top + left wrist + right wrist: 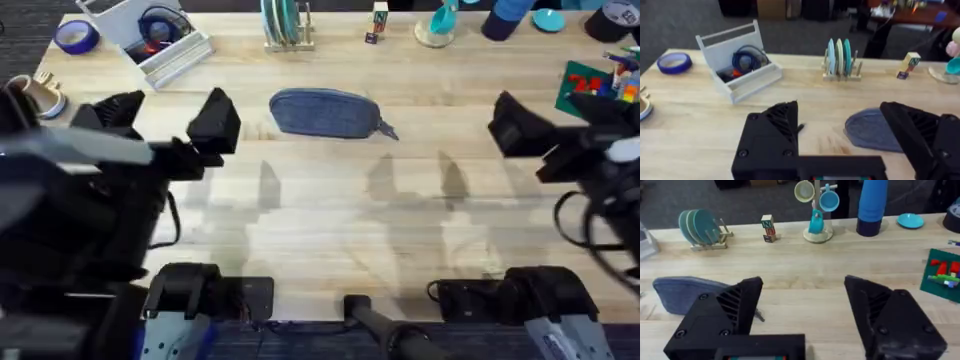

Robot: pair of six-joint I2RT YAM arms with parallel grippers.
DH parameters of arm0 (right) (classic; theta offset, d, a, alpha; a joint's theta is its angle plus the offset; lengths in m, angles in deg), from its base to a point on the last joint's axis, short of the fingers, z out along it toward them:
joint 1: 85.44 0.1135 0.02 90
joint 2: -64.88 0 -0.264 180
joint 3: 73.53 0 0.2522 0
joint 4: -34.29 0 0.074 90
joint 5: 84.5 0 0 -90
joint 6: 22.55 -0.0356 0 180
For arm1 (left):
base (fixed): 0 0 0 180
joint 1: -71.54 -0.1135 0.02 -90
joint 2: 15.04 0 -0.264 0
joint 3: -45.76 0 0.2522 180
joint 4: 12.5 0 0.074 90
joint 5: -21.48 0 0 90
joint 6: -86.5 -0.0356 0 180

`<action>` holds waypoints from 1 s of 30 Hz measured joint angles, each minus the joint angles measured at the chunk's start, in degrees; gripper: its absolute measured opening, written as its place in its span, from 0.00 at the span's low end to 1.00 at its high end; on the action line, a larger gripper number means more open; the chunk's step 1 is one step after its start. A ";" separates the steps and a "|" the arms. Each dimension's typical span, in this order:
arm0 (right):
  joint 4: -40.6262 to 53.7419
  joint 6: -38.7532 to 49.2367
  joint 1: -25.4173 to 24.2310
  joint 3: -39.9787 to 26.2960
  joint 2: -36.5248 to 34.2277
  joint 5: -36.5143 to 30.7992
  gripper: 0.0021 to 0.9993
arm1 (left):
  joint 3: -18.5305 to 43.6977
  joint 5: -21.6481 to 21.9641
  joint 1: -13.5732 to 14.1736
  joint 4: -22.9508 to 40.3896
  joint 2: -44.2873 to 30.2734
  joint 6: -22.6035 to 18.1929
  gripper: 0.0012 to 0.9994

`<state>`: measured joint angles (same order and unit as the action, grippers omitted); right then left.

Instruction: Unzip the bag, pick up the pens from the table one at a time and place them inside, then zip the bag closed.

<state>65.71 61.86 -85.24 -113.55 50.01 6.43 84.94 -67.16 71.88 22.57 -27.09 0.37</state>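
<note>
So the bag (325,112) is lying flat on the table (330,230), zipper looking fully shut, with its little pull tab (386,128) sticking off the end that's pointing toward the right arm. I'm using the bag as the anchor here. The left gripper (170,120) is hanging just off the bag's other end, jaws spread wide and holding nothing. The right gripper (520,125) is sitting well apart from the bag on the tab side, also wide open and empty.

Here's what I'm worrying about. That tab is tiny and lying low against the wood, so the right fingers are probably going to scrape the table or pinch fabric instead of the pull. And if the left one isn't pinning the far end, the whole bag is likely sliding along with the pull instead of unzipping. It's soft fabric, so it may be bunching up too.

Other thing: I'm spotting only the tip of one dark pen on the wood around the bag, so I can't tell what else is getting loaded. Behind the bag there's a plate rack (284,28) and a white tray (150,40), close enough that a shoved bag could be bumping into them.
</note>
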 joint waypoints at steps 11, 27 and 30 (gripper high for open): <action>16.33 -0.01 0.00 -20.61 -20.19 0.20 1.00 | 22.92 0.15 0.00 13.86 -22.21 0.08 0.99; 38.16 -0.01 0.00 -44.49 -45.82 0.37 1.00 | 44.15 -3.27 0.00 32.83 -46.55 0.27 0.99; 39.60 -0.01 0.00 -46.46 -49.77 0.37 1.00 | 44.42 -3.34 0.00 33.19 -49.09 0.27 0.99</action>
<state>105.31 61.84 -85.24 -160.01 0.24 6.80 129.36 -70.50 71.88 55.76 -76.17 0.63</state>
